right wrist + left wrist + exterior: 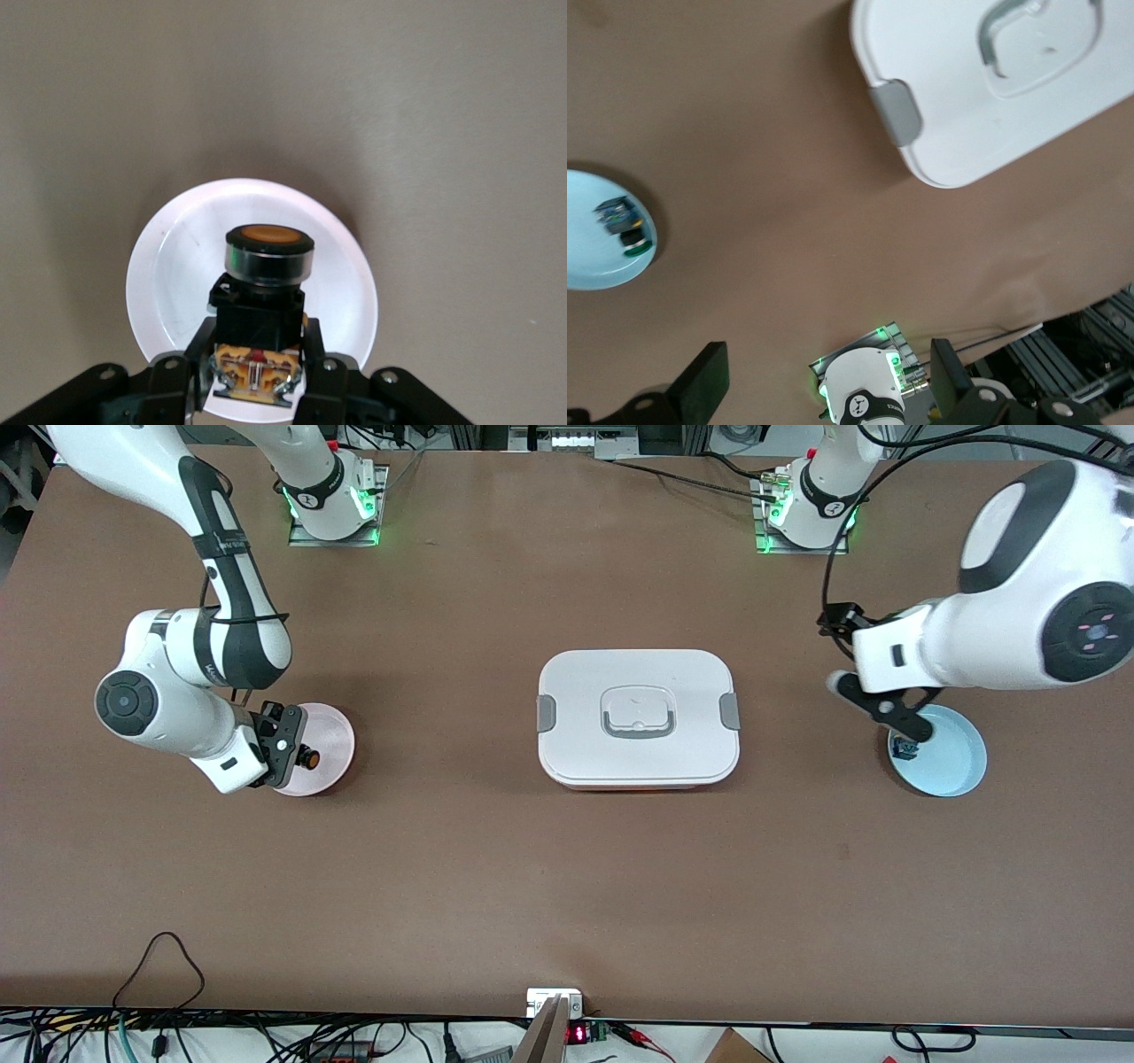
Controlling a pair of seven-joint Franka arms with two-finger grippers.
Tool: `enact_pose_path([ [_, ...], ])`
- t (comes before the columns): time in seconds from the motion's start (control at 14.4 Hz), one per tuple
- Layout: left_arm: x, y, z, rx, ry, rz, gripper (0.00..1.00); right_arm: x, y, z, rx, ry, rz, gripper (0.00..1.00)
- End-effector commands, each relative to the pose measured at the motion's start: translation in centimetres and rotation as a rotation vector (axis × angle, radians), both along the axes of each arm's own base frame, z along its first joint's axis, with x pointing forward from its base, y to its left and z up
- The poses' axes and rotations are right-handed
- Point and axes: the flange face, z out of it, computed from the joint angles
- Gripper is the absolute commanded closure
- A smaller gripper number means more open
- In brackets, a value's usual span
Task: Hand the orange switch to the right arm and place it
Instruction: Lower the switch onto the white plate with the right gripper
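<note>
Front view: white lidded box (638,719) mid-table, brown bare table (532,886), cables along edges. Right gripper (288,748) clamps orange switch (308,758) over pink dish (330,731), toward right arm's end from box.

Left wrist view: left gripper (824,376) spread wide, empty, near blue dish (594,261).

Right wrist view: early release could bounce switch off dish.

Orange switch (307,758), black body, orange cap outward, clamped by right gripper (285,748) over pink dish (323,735)
</note>
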Motion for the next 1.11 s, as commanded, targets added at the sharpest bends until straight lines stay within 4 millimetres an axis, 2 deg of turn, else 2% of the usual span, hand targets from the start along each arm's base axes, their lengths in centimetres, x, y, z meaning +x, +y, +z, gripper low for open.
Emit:
enact_pose_path([
  [0.0, -0.2, 2.7, 2.9, 0.108, -0.063, 0.102, 0.0, -1.5, -1.4, -1.6, 0.0, 0.001, 0.051, 1.0],
  [0.14, -0.5, 5.1, 4.7, 0.149, -0.147, 0.211, 0.0, -2.4, -1.8, -3.4, -0.002, -0.002, 0.055, 1.0],
  [0.21, -0.8, 4.8, 4.9, 0.166, -0.195, 0.257, 0.0, -3.1, -2.0, -4.5, -0.004, 0.001, 0.062, 1.0],
  [0.35, -1.6, 5.8, 5.4, 0.165, -0.304, 0.388, 0.0, -4.2, -2.8, -6.3, -0.011, -0.027, 0.052, 1.0],
  [0.49, -3.5, 6.8, 5.4, 0.163, -0.399, 0.46, 0.0, -5.2, -3.5, -7.9, -0.015, -0.041, 0.051, 1.0],
  [0.69, -3.9, 8.6, 5.9, 0.15, -0.459, 0.486, 0.0, -5.8, -3.5, -8.6, -0.013, -0.037, 0.086, 1.0],
  [0.83, -3.9, 8.8, 5.7, 0.147, -0.451, 0.45, 0.0, -5.9, -3.5, -8.9, -0.014, -0.034, 0.087, 1.0],
  [0.9, -3.8, 9.0, 5.6, 0.14, -0.451, 0.413, 0.0, -5.8, -3.3, -8.8, -0.014, -0.034, 0.09, 0.94],
  [1.04, -3.8, 9.2, 5.7, 0.137, -0.442, 0.389, 0.0, -5.7, -3.3, -8.4, -0.01, -0.036, 0.071, 0.02],
])
